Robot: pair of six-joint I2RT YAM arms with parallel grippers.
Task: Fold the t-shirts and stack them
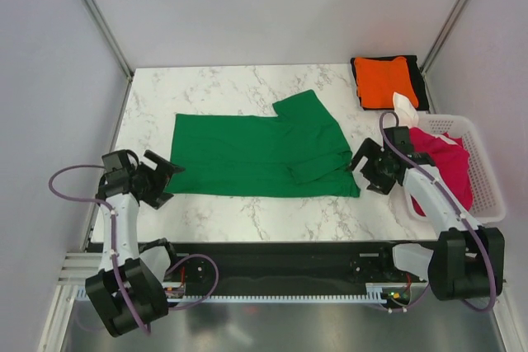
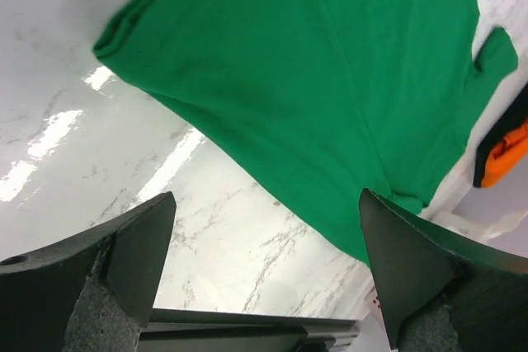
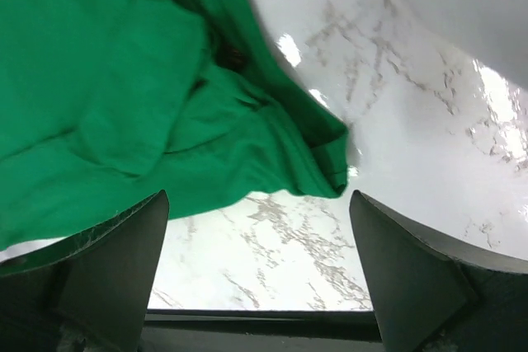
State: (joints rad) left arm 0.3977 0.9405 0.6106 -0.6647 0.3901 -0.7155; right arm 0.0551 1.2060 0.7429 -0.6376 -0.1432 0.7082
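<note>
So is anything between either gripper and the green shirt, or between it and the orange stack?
Nothing visible. The left gripper and right gripper, both open, sit at the green shirt's ends over bare table. Only bare table lies between that shirt and the orange shirt in the far right corner.

no readable text, labels or brands, seemingly none

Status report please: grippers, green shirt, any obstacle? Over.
Left gripper open, empty. Right gripper open, empty. Green shirt flat on table, partly folded. Basket at right, clear of shirt.
</note>
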